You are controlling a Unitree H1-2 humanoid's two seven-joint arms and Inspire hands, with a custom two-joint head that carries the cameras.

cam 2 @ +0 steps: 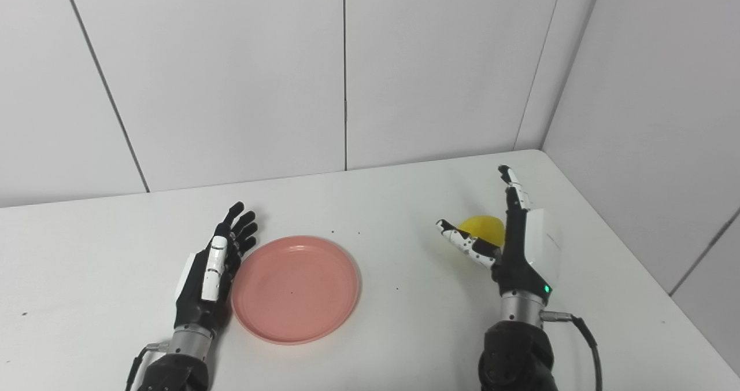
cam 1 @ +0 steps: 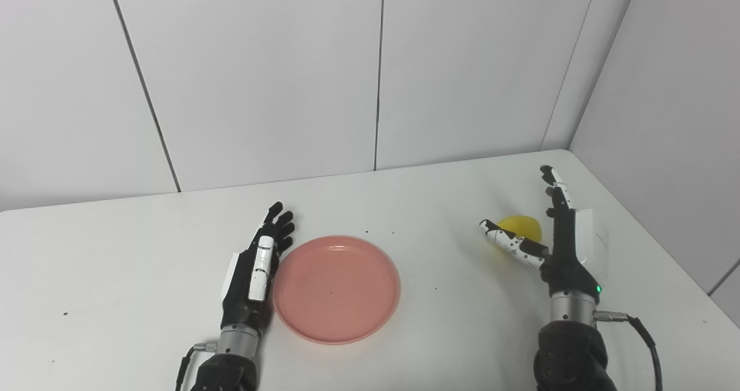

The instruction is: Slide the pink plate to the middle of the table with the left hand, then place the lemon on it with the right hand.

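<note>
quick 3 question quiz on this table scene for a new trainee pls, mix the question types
1. True or false: the lemon already lies on the pink plate.
2. Which hand is beside the plate's rim? A) left hand B) right hand
3. Fill in: the lemon sits between the right hand's thumb and ____.

Key: 1 false, it lies on the table at the right. 2 A. 3 fingers; both hands are open.

Smooth matt plastic pink plate [cam 1: 336,290], glossy yellow lemon [cam 1: 522,227], matt white table [cam 1: 404,206]
</note>
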